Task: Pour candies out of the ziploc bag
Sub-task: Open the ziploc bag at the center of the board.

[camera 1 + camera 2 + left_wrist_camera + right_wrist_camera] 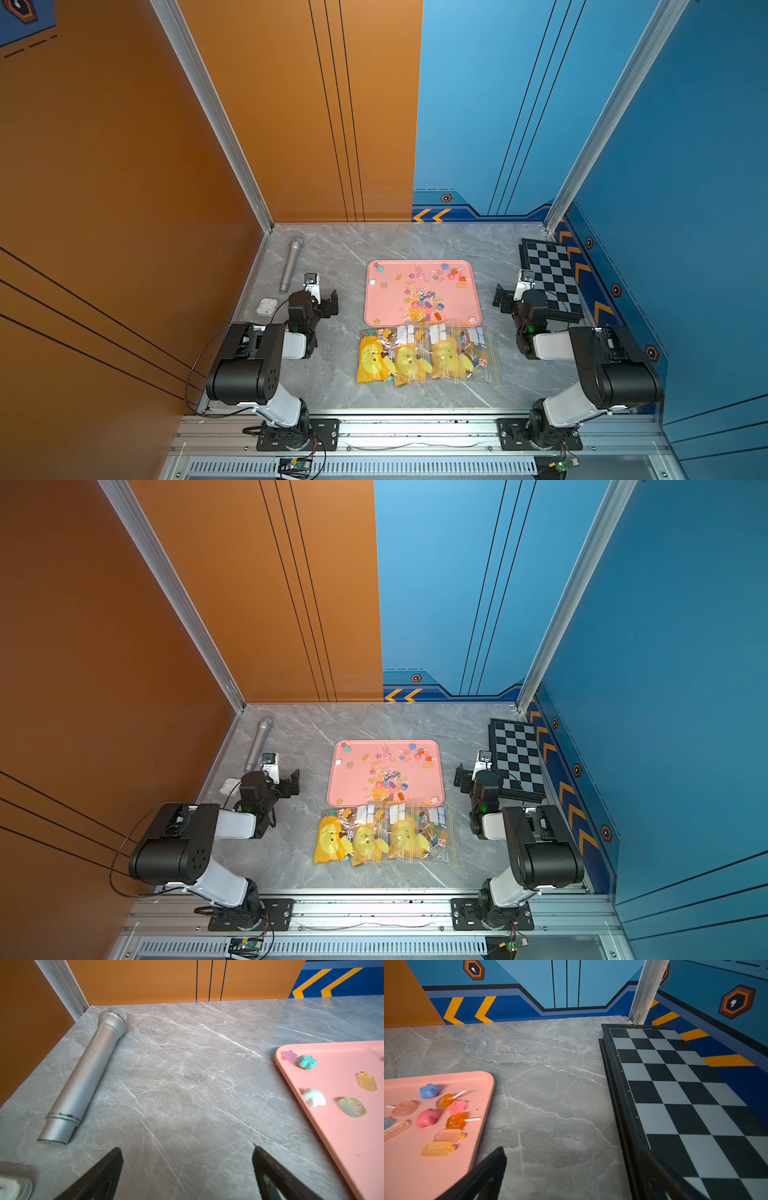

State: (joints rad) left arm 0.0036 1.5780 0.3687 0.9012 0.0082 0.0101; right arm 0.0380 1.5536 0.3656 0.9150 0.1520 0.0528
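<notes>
Three overlapping ziploc bags (428,357) (388,837) with yellow duck prints lie flat in front of a pink tray (376,307) (338,789); some candies show inside them. Many multicoloured candies (424,297) (386,777) lie scattered on the tray, several of them lollipops on white sticks (456,1121). My left gripper (327,303) (291,783) (187,1148) hovers open left of the tray, holding nothing. On the tray's right, my right gripper (503,297) (463,777) (573,1150) also stands open and holds nothing. Neither gripper touches the bags.
A silver microphone (291,264) (87,1076) lies at the back left, with a white earbud case (266,306) near the left arm. A black-and-grey chessboard (552,278) (685,1095) sits along the right wall, close to my right gripper. Walls close in three sides.
</notes>
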